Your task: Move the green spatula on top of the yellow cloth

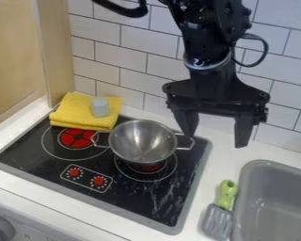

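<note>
The green spatula (218, 219) lies on the worktop (222, 169) in the narrow strip between the stove (43, 143) and the sink (275, 172), well apart from the yellow cloth (75, 113). Its green handle points toward the tiled wall (134, 61), and its flat grey blade points toward the near side, just beside the sink's rim. The cloth is folded and lies at the far left corner of the stove, partly over the black cooktop, with a small blue-grey block (100, 107) on top of it. The black gripper (215, 140) hangs in the upper right of the view, in front of the tiles, its fingers (243, 129) pointing down and spread wide apart. In the view, it is above and to the right of the metal pot (142, 141), and farther toward the wall than the spatula. The pot stands upright on the right-hand part of the stove, over a burner whose red centre shows at its base, and its two loop handles stick out at opposite sides. Left of it, the other red burner (76, 138) lies just by the cloth's near edge. Two red printed dials (86, 178) mark the front of the cooktop.
</note>
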You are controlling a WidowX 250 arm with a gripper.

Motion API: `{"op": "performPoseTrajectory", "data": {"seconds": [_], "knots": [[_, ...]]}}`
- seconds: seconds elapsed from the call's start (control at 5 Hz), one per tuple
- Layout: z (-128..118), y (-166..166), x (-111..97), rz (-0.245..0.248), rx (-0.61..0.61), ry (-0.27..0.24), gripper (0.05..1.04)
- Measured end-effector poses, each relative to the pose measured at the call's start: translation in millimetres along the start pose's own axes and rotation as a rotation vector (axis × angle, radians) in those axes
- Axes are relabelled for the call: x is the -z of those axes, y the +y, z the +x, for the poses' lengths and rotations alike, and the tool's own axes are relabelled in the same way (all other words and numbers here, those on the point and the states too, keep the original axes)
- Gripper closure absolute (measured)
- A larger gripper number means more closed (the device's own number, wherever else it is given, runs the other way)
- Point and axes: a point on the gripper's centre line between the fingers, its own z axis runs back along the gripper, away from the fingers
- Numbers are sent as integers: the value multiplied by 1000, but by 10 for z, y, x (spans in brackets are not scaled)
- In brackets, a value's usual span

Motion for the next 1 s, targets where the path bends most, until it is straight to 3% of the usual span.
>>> {"op": "performPoseTrajectory", "data": {"seconds": [0.6,0.8,1.0], "knots": [[-164,64,384,52,-25,103,85],[-123,63,489,65,-21,116,85],[-166,61,634,60,-24,145,85]]}}
